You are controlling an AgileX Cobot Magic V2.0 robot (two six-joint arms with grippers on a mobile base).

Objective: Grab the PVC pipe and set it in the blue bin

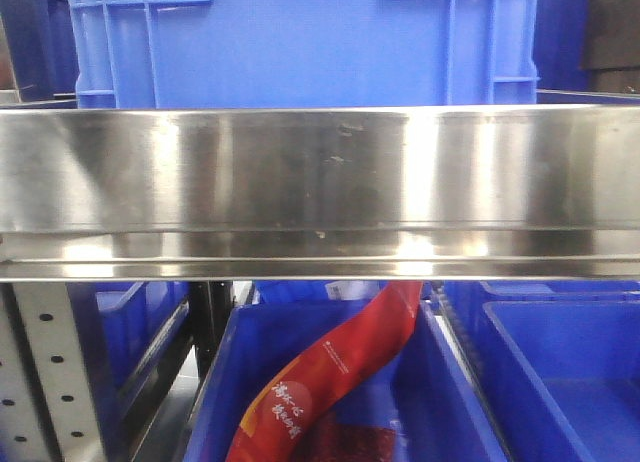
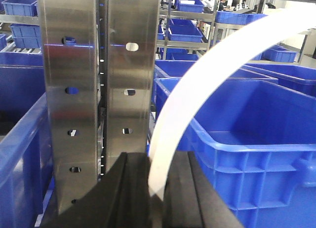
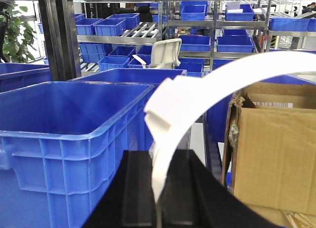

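Through the left wrist camera, my left gripper (image 2: 157, 160) sits at the bottom edge, holding no PVC pipe; the white length that rises from between its jaws and bows up and away to the right is its own tube. A blue bin (image 2: 247, 145) stands open just right of it, and a steel shelf post (image 2: 74, 90) stands to the left. The right wrist camera shows the right gripper (image 3: 158, 160) likewise without a pipe, its own white tube arcing rightward, between an open bin and a cardboard box (image 3: 276, 154). I cannot tell whether that white length is one piece. To place the pipe well, I would first grasp it, carry the held end over the rim, swing the long curved axis along the bin, then let go low.
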